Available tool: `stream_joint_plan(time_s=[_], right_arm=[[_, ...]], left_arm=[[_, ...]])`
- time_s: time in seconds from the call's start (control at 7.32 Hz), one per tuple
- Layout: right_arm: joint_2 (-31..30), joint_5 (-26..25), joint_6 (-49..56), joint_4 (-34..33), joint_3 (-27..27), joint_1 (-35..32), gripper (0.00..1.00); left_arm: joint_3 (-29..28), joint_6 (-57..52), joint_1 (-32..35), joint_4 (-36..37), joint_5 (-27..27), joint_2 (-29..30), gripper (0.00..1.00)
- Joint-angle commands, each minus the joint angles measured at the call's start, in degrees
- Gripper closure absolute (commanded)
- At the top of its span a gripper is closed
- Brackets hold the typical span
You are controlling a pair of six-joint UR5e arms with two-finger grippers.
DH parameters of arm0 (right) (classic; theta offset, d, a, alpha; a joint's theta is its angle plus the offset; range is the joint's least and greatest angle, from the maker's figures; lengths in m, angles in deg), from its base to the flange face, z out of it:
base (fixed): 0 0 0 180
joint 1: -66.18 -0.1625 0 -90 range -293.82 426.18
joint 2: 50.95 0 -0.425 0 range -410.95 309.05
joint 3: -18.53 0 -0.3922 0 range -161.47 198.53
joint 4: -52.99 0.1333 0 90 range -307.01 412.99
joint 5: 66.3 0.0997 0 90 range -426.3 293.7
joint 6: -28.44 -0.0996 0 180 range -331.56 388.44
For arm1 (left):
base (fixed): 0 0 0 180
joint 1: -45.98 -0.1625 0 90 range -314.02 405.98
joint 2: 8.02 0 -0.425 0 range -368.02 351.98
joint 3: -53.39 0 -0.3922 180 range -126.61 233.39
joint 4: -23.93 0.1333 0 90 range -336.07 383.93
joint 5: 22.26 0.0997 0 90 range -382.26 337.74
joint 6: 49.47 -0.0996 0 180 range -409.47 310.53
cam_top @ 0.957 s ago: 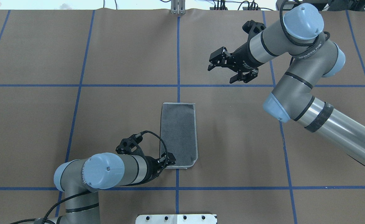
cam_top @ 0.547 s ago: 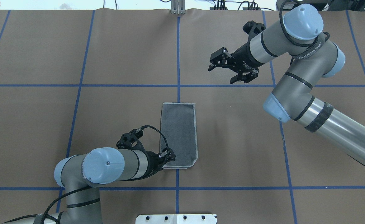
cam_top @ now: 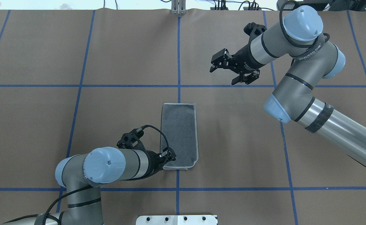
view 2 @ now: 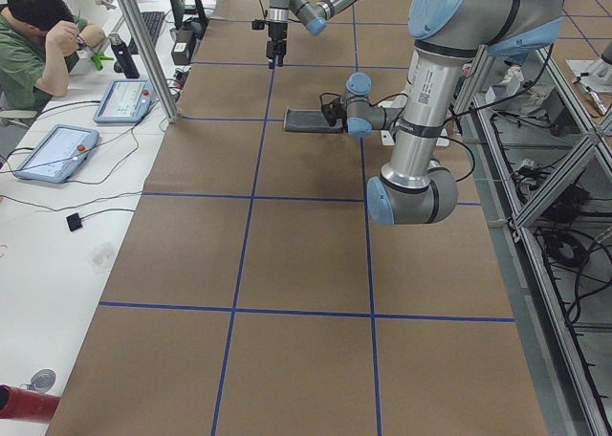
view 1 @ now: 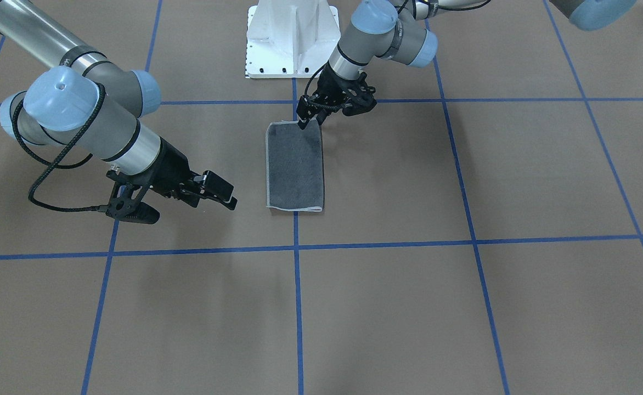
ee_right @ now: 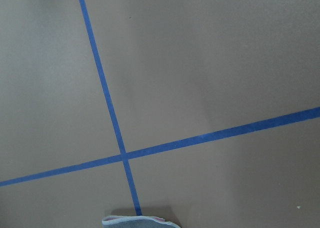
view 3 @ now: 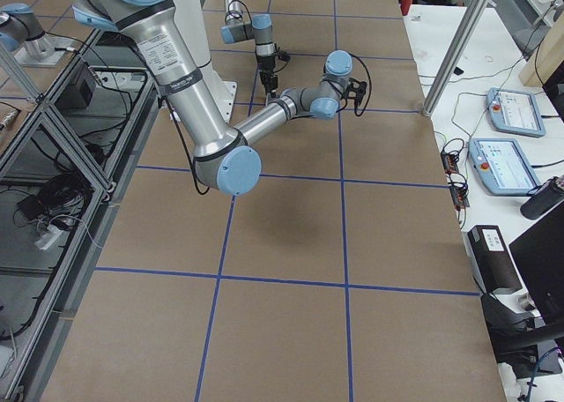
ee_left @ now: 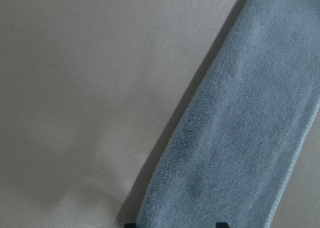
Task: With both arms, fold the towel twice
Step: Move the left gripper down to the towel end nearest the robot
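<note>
Now the left hand (cam_top: 170, 158) has settled at the robot-side left corner of the once-folded towel (cam_top: 180, 134), which lies grey side up on the worktop (cam_top: 123, 56). It is not pinching yet. The right hand (cam_top: 222, 76) stays spread, well apart, so the second fold is pending.

Bright, even overhead light, soft diffuse shadows on the matte brown desk (view 1: 387, 307), fixed views sharp, left wrist close-up of the towel (ee_left: 235, 138) slightly blurred, bluish cast.
</note>
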Motion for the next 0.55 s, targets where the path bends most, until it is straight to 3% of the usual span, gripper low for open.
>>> stream_joint_plan(time_s=[0.0, 0.14, 0.27, 0.41], right_arm=[[0.0, 0.0, 0.0, -0.08, -0.06, 0.0, 0.0], [0.0, 0.0, 0.0, 0.01, -0.06, 0.0, 0.0], [0.0, 0.0, 0.0, 0.01, -0.06, 0.0, 0.0], [0.08, 0.0, 0.0, 0.01, -0.06, 0.0, 0.0]], left_arm=[[-0.32, 0.09, -0.08, 0.03, 0.03, 0.33, 0.4], [-0.32, 0.09, -0.08, 0.11, 0.03, 0.59, 0.48], [-0.32, 0.09, -0.08, 0.12, 0.03, 0.59, 0.69], [-0.23, 0.44, -0.08, 0.2, -0.14, 0.77, 1.0]])
